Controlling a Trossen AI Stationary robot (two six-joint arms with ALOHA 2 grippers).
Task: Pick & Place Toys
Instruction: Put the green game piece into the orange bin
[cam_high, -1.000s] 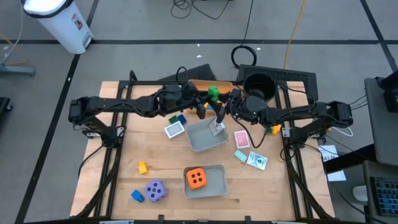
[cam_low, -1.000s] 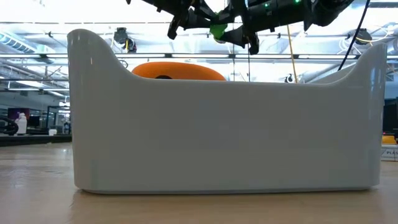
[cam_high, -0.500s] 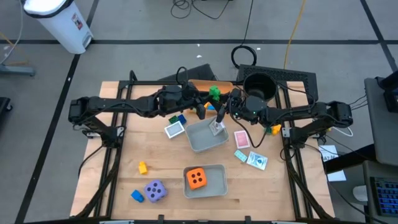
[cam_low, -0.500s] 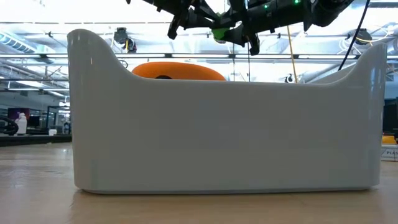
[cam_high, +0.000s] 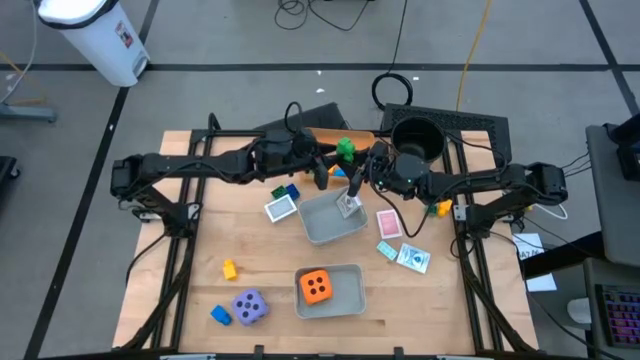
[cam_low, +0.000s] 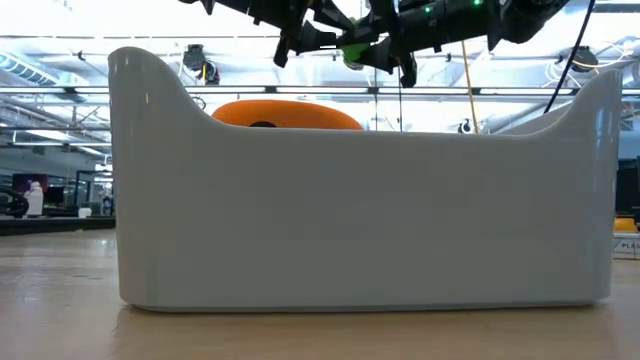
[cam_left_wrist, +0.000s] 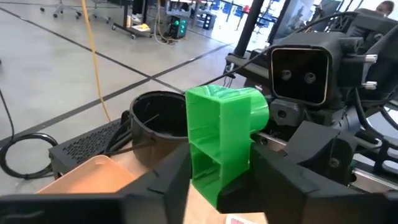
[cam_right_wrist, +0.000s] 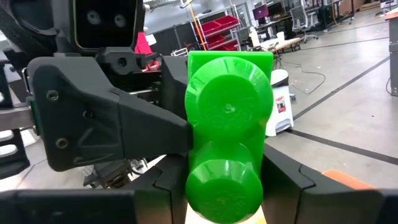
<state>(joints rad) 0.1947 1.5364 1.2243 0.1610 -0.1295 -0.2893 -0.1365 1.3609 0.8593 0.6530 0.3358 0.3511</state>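
Observation:
A green two-stud brick (cam_high: 344, 150) hangs high over the table's far middle, between my two grippers, which meet there nearly level. My right gripper (cam_right_wrist: 227, 193) comes from the table's right and is shut on the brick (cam_right_wrist: 227, 124), whose studs face its wrist. My left gripper (cam_left_wrist: 221, 180) comes from the left. Its fingers stand close on either side of the same brick (cam_left_wrist: 217, 137), and I cannot tell whether they touch it. In the low view the brick (cam_low: 352, 52) shows above the tray wall. My right gripper pinches the green brick between its two fingers, on the two side faces by the lower stud (cam_right_wrist: 224, 180). The fingers come level from the table's right. The brick stands clear of everything below, its studs turned toward my right wrist.
Below the grippers lies a grey tray (cam_high: 318, 232) with a card in it. A second grey tray (cam_high: 350, 298) near the front holds the orange die (cam_high: 317, 287). The purple die (cam_high: 248, 306), loose bricks and cards (cam_high: 387, 222) lie around. The black pot (cam_high: 415, 140) stands at the far right.

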